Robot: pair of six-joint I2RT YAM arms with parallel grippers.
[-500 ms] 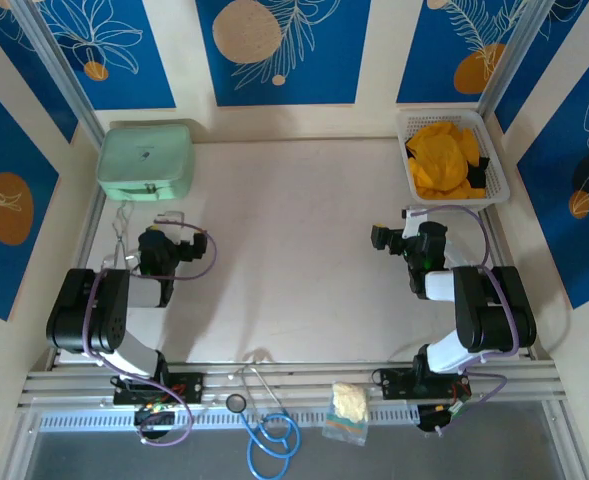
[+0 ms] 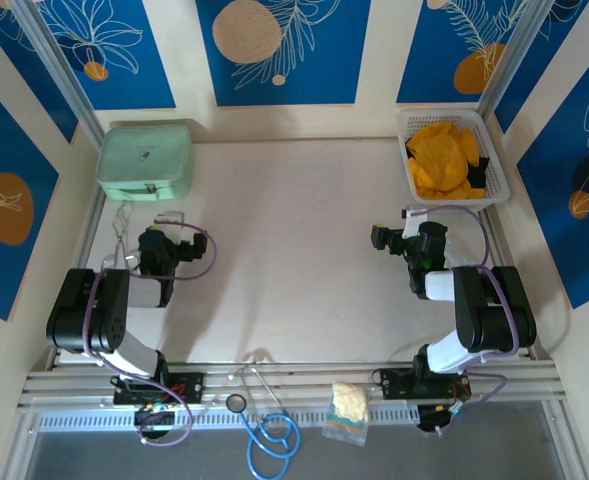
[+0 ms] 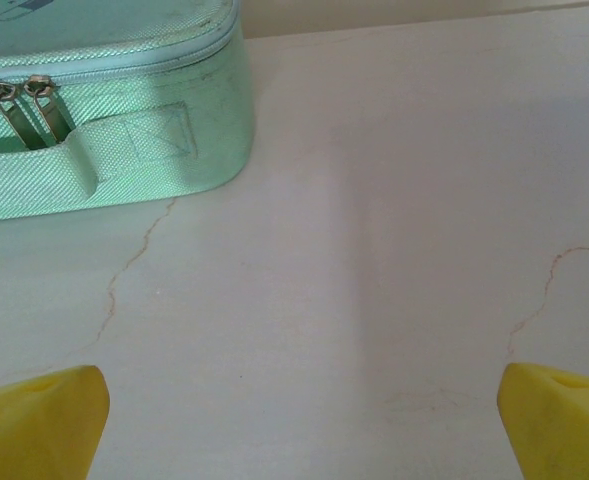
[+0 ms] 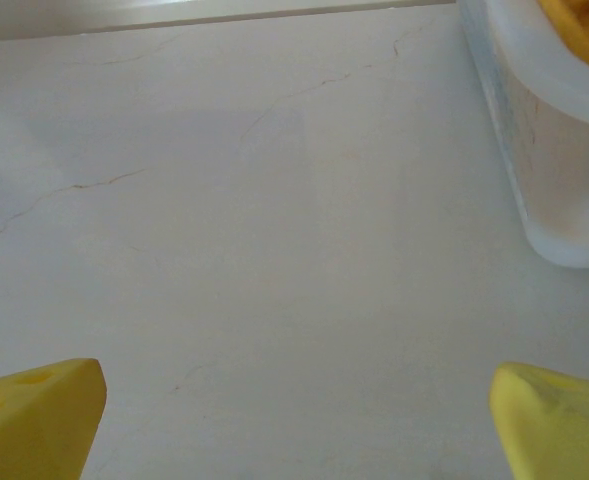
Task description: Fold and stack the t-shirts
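Top external view has the orange shirt [image 2: 444, 155] heaped over the black shirt [image 2: 479, 180] in the basket [image 2: 462, 201] at the far right corner; both arms sit folded near their bases, left jaws and right jaws spread wide and empty above bare surface [image 2: 294, 230]; my worry is a reach into that heap pinching both shirts at once, or catching the basket wall and dragging it, since the cloth lies tangled against the rim.

Orange-yellow t-shirt [image 2: 444, 158] sits crumpled, unfolded, heaped in the white basket [image 2: 464, 201] at the bench's [image 2: 294, 250] far right corner; black t-shirt [image 2: 478, 178] peeks out underneath, mostly buried.
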